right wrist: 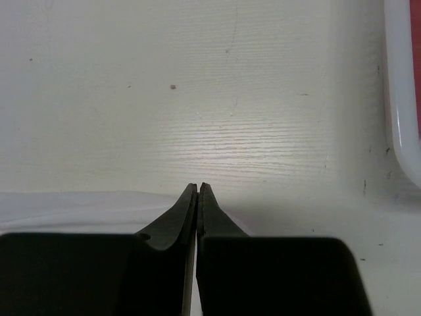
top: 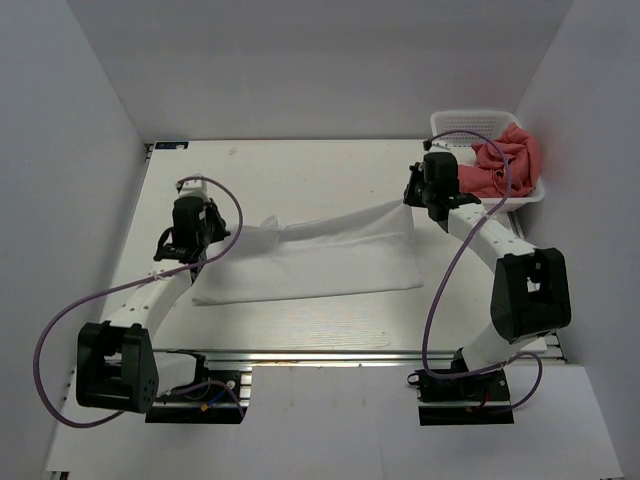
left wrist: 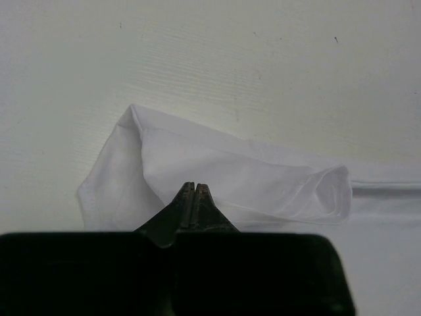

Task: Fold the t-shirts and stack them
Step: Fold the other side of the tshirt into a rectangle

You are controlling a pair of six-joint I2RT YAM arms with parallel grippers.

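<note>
Left fingers (left wrist: 185,205) and right fingers (right wrist: 187,212) clamp white t-shirt (top: 320,262).

The shirt (top: 320,262) is thin white cloth, matt and soft, creased, and sheer enough at the sleeve to show its own layers. The table (top: 300,170) under the shirt is white, with fine straight grain lines like painted wood, a soft sheen and a few dark specks. To the right of the shirt, the basket (top: 465,120) is slotted white plastic with a smooth, glossy rim, and it holds crumpled pink-red cloth (top: 510,160). The fingers of the left gripper (left wrist: 192,185) and the right gripper (right wrist: 198,185) are dark, matt and scuffed along the edges.
</note>
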